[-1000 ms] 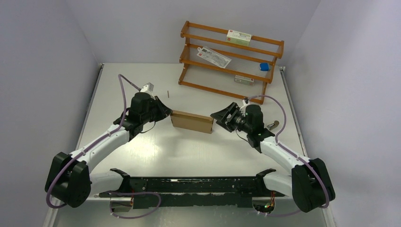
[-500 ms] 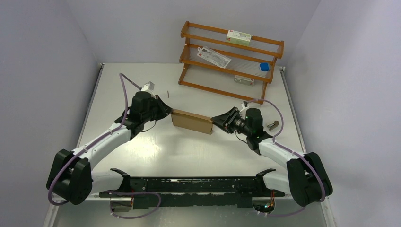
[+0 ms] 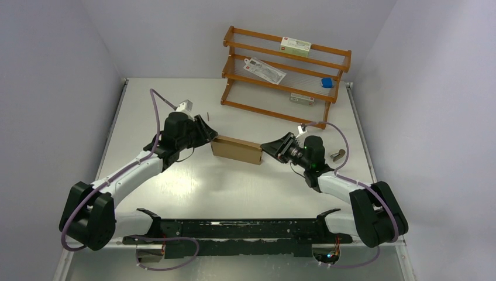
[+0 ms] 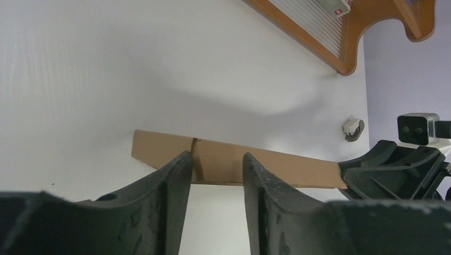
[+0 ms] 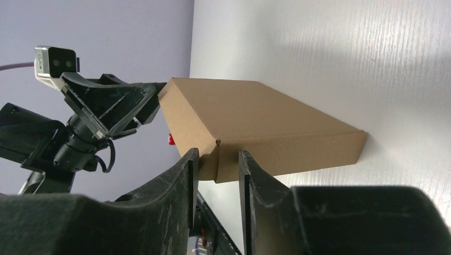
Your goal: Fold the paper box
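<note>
A white table (image 3: 175, 193), a wooden rack (image 3: 272, 113) at its far right, carries the folded brown paper box (image 3: 236, 150) at centre. The left gripper (image 3: 208, 135) meets its left end and the right gripper (image 3: 265, 146) its right end, both narrowly parted, clasping nothing.

White table (image 3: 193, 181): paper box (image 3: 236, 150) centre, wooden rack (image 3: 263, 111) far, small metal piece (image 3: 336, 156) right.

A robotics lab cell: bare lilac walls (image 3: 175, 35) enclose a white table (image 3: 234, 181) and wooden rack (image 3: 286, 76).
</note>
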{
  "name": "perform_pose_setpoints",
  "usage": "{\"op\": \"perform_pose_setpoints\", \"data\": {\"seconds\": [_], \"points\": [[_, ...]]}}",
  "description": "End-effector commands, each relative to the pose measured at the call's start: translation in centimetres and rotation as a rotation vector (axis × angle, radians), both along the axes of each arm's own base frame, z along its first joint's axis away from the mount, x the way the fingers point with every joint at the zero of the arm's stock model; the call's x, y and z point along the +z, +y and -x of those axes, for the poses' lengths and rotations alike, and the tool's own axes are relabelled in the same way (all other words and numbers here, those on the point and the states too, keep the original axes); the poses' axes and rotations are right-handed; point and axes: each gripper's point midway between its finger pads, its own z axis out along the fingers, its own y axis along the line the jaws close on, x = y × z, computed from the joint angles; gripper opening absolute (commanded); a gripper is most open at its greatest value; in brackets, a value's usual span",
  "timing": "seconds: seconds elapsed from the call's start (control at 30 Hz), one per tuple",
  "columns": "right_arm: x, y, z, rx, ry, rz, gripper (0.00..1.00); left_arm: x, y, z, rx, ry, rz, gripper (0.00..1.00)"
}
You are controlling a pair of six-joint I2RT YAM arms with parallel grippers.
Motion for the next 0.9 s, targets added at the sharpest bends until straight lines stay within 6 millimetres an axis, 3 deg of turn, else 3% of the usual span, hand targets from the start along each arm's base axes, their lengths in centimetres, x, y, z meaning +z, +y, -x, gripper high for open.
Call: {"op": "perform_pose_setpoints", "data": {"seconds": [0.0, 0.13, 0.43, 0.57, 0.7, 0.87], "points": [[-4.7, -0.9, 1.0, 0.009, 0.07, 0.126, 0.25, -3.3, 0.4, 1.6, -0.033, 0.11, -0.086, 0.51], [-4.6, -0.9, 0.6, 0.004, 0.061, 0.128, 0.25, -3.7, 0.7, 1.6, -0.028, 0.119, -0.106, 0.57], [-4.8, -0.9, -0.2, -0.003, 0.051, 0.145, 0.25, -4.5, 0.5, 2.3, -0.032, 0.142, -0.084, 0.56], [-3.3, -0.5, -1.1, 0.002, 0.027, 0.145, 0.38, -3.2, 0.7, 1.3, -0.017, 0.109, -0.073, 0.59], [-1.9, -0.8, -1.8, -0.021, 0.015, 0.156, 0.55, -1.1, 1.5, 0.1, -0.001, 0.067, -0.089, 0.7], [-0.8, -0.7, -1.5, -0.024, 0.039, 0.111, 0.66, 0.5, 2.2, 0.8, 0.016, 0.039, -0.075, 0.82]]}}
